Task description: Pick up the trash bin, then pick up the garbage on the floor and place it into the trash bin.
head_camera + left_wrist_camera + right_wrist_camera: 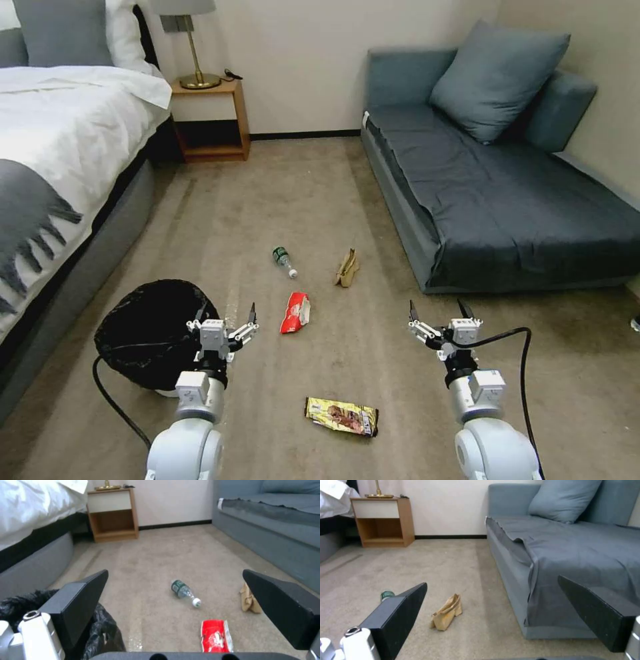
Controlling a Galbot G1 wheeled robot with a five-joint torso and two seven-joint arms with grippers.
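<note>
The round white trash bin with glossy black plastic liner [150, 340] stands at lower left, beside the left gripper [223, 319], whose fingers are spread and hold nothing; right gripper [439, 309] likewise spread, well apart.

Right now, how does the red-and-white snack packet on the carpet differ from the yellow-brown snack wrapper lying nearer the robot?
The red-and-white snack packet is crumpled and folded; the yellow-brown snack wrapper lies flat and stretched out. The packet sits farther out, level with the open left end effector; the wrapper lies closer, between the two arms. The packet runs lengthwise away from the robot, the wrapper crosswise. Both rest untouched on the carpet.
</note>
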